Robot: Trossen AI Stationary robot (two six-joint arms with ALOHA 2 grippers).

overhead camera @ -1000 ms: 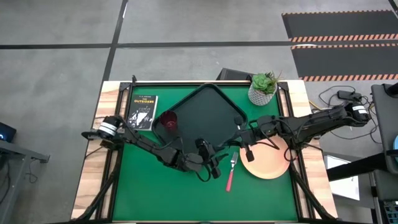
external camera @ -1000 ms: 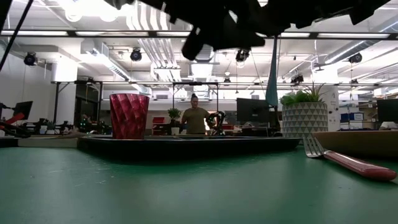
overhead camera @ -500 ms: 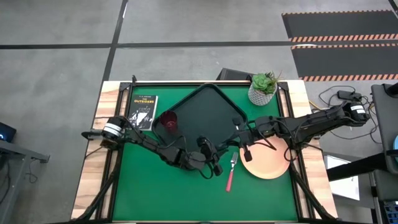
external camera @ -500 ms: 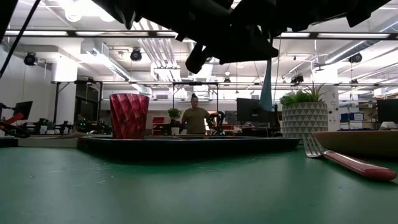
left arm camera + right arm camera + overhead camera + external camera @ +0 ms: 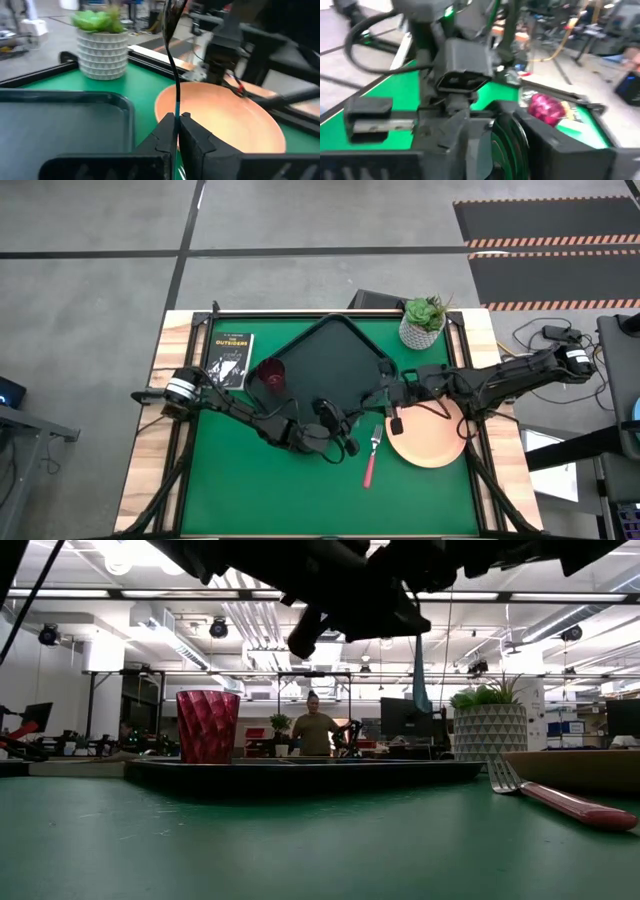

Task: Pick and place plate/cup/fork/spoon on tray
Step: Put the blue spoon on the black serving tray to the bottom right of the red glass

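I see the left gripper clenched on the teal handle of the spoon, which stands upright between its fingers with the metal bowl uppermost. In the high view this gripper hovers above the green bench, at the near edge of the black tray. The right gripper sits just beside it, over the gap between the tray and the peach-pink plate; I read its fingers as released, holding nothing. In the low view the spoon hangs clear of the bench beneath the two dark arms. The maroon cup stands upright in the tray's left corner. The pink-handled fork lies flat on the bench, just beside the plate's left rim, tines toward the tray. A potted plant stands at the far right of the bench, and a black book lies left of the tray.
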